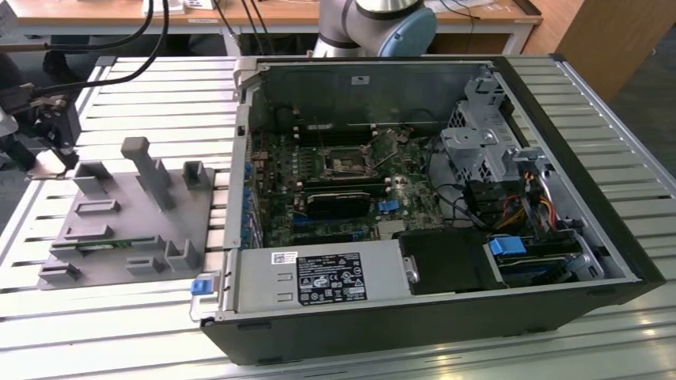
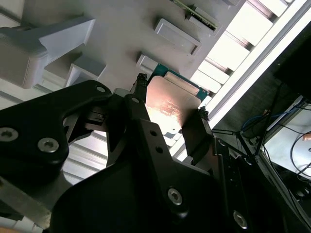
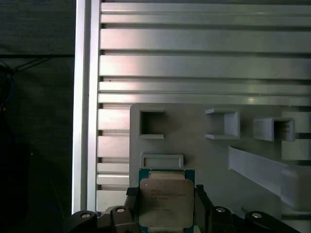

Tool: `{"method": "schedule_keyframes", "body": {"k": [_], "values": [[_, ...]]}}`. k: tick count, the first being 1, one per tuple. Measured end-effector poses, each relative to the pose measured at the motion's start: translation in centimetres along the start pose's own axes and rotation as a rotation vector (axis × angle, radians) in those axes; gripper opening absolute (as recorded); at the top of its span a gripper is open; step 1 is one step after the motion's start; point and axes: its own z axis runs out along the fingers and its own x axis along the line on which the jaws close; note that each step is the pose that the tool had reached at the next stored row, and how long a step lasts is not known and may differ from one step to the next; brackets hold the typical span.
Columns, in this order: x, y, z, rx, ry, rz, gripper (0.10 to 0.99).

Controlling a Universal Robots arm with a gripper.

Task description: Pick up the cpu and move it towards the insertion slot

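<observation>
The cpu (image 3: 164,200) is a flat square chip with a silver top and a teal rim. It sits between the two black fingers of my gripper (image 3: 165,194), which press on two opposite edges. In the second wrist view the cpu (image 2: 170,104) shows the same way inside the gripper (image 2: 170,99), over the edge of the grey fixture plate (image 2: 121,29). In the exterior view the gripper (image 1: 47,158) is at the far left, beside the plate's far corner. The insertion slot (image 1: 347,162) lies on the motherboard inside the open computer case, well to the exterior view's right of the gripper.
The grey fixture plate (image 1: 127,226) carries upright posts and holders, with a green memory stick (image 1: 100,245) lying in it. The open black computer case (image 1: 591,237) stands on a slatted metal table (image 1: 106,317). Cables and drive cages crowd the case's right side.
</observation>
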Motion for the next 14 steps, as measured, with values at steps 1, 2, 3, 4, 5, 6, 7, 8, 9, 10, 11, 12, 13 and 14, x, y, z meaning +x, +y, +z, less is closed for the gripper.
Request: {"method": "schedule_keyframes", "body": {"k": [1,2,3,4,5,6,7,8,9,10,11,12,13,14], "values": [[0.0,0.01,-0.04,0.0,-0.0001,0.0,0.541],[0.0,0.01,-0.09,0.0,0.0,0.0,0.541],[0.0,0.02,-0.15,0.0,0.0001,0.0,0.541],[0.0,0.04,-0.19,0.0,0.0001,0.0,0.541],[0.0,0.04,-0.25,0.0,0.0,0.0,0.541],[0.0,0.05,-0.3,0.0,0.0001,0.0,0.541],[0.0,0.06,-0.36,0.0,0.0002,0.0,0.541],[0.0,0.07,-0.41,0.0,0.0001,0.0,0.541],[0.0,0.07,-0.48,0.0,0.0002,0.0,0.541],[0.0,0.08,-0.54,0.0,0.0001,0.0,0.541],[0.0,0.09,-0.61,0.0,0.0001,0.0,0.541],[0.0,0.09,-0.68,0.0,0.0,0.0,0.541],[0.0,0.1,-0.74,0.0,0.0,0.0,0.541],[0.01,0.11,-0.81,0.0,0.0001,0.0,0.541]]}}
